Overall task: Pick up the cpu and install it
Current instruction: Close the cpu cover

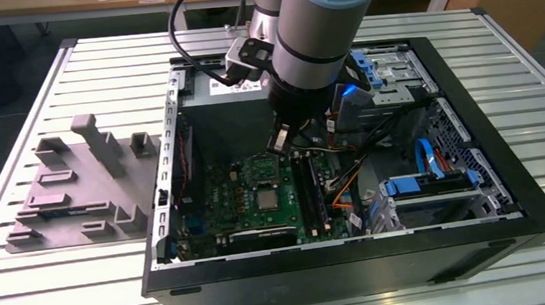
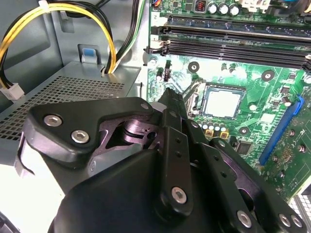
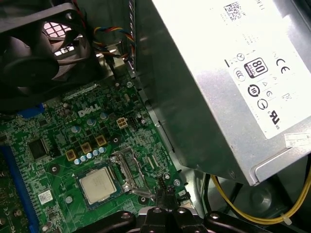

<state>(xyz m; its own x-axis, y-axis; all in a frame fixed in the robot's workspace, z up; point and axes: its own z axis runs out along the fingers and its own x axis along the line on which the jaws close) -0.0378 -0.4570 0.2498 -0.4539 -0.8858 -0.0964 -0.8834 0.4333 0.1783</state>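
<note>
Silvery cpu (image 3: 97, 186) sits in its socket on the green motherboard (image 3: 58, 145). We see the pincer (image 2: 167, 94) above the board, just beside the socket, fingertips together, holding nothing, apart from the cpu (image 2: 222, 103).

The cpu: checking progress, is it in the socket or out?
In: the cpu lies flat in the socket on the motherboard, nothing gripping it.
</note>
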